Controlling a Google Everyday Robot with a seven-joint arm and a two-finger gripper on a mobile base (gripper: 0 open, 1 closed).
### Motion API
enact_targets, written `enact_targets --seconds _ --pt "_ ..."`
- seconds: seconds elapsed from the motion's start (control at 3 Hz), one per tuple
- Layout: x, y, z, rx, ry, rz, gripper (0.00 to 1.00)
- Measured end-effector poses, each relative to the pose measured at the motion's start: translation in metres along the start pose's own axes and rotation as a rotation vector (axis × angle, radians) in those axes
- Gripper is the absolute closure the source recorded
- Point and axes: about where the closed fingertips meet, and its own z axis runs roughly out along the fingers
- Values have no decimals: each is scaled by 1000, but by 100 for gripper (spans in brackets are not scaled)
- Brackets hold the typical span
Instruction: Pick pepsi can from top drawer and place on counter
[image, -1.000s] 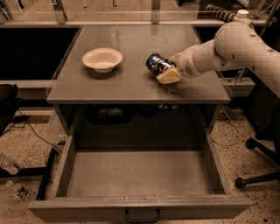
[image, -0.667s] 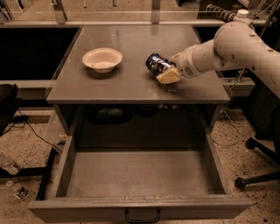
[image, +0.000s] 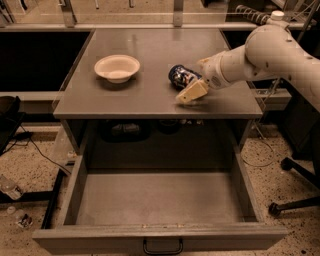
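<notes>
The pepsi can (image: 180, 76), dark blue with white markings, lies tilted on the grey counter (image: 150, 95), right of its middle. My gripper (image: 189, 83) reaches in from the right and stands around the can, open. Its near tan finger (image: 192, 92) sits just in front of the can with a small gap; the far finger is mostly hidden behind the can. The top drawer (image: 160, 200) is pulled fully out below the counter, and its flat grey floor holds nothing.
A white bowl (image: 117, 67) stands on the counter's left half. My white arm (image: 270, 55) crosses the counter's right edge. A dark chair base (image: 295, 200) is on the speckled floor at the right. Cables and a bottle (image: 10, 189) lie at the left.
The near finger has moved slightly toward the counter's front edge, away from the can. The can has settled a little lower on the counter. The arm has hardly moved.
</notes>
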Motion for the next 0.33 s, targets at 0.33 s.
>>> enact_targets --seconds 0.33 --pt "0 0 0 0 0 0 0"
